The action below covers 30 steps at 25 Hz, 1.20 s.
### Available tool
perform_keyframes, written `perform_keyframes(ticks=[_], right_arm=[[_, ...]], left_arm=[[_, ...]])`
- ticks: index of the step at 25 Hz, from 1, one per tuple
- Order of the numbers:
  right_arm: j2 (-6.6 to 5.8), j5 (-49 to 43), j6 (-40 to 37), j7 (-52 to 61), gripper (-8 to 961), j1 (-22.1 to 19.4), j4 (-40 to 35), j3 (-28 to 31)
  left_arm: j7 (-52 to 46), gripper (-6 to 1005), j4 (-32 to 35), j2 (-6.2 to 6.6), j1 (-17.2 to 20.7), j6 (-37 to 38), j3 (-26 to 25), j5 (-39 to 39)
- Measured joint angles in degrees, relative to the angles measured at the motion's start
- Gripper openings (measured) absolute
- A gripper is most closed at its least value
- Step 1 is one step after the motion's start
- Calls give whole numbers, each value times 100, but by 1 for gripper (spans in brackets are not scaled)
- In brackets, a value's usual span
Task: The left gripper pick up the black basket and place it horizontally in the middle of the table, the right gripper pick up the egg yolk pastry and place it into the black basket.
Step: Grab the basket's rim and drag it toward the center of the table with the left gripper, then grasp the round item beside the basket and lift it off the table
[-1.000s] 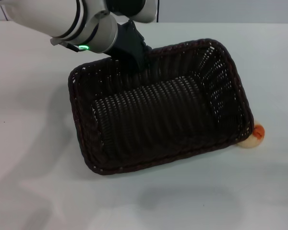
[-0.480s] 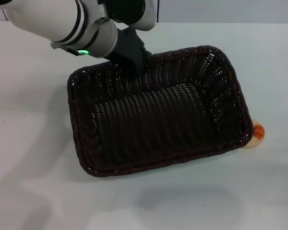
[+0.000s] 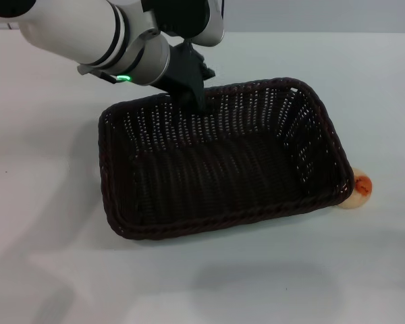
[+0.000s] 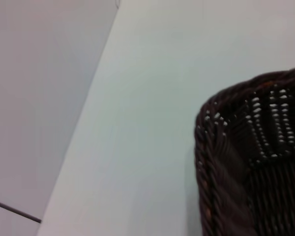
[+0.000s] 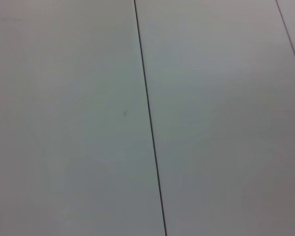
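The black basket [image 3: 223, 162] lies in the middle of the white table [image 3: 47, 169], long side across my view, nearly level. My left gripper [image 3: 192, 94] is opening at the basket's far rim, its black fingers reaching over the braided edge. The left wrist view shows one rounded corner of the basket [image 4: 250, 157] over the tabletop. The egg yolk pastry [image 3: 356, 192] sits on the table touching the basket's right near corner, partly hidden by the rim. The right gripper is out of view; the right wrist view shows only plain grey panels.
The silver-white left arm [image 3: 88, 34] with its green light ring reaches in from the upper left. A table edge [image 4: 78, 132] with grey floor beyond runs through the left wrist view.
The basket has come down from a steep tilt to nearly flat on the table, with its far rim lowered. The left gripper moved slightly right and down with it. The pastry has not moved.
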Motion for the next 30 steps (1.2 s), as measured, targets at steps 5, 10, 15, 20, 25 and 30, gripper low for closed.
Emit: perform_keyframes(ticks=[5, 10, 15, 20, 25, 30], right_arm=[[0, 0, -5, 0, 682, 4, -9, -15], [-1, 18, -14, 0, 683, -3, -8, -18], [-6, 19, 30, 0, 684, -1, -9, -17], [-14, 21, 128, 0, 684, 6, -9, -18], [-8, 14, 383, -2, 683, 43, -74, -26], [-20, 6, 684, -20, 683, 103, -116, -221]], left_arm=[[-34, 421, -289, 0, 208, 676, 18, -9], [-108, 478, -1047, -4, 981, 2604, 370, -257], [-67, 481, -1365, 29, 2038, 6057, 1517, -285], [-512, 485, -838, 13, 2588, 9238, 2338, -250], [-1941, 515, -569, 29, 2921, 9863, 2371, -239], [-2966, 633, 397, 21, 3075, 10319, 2320, -255]])
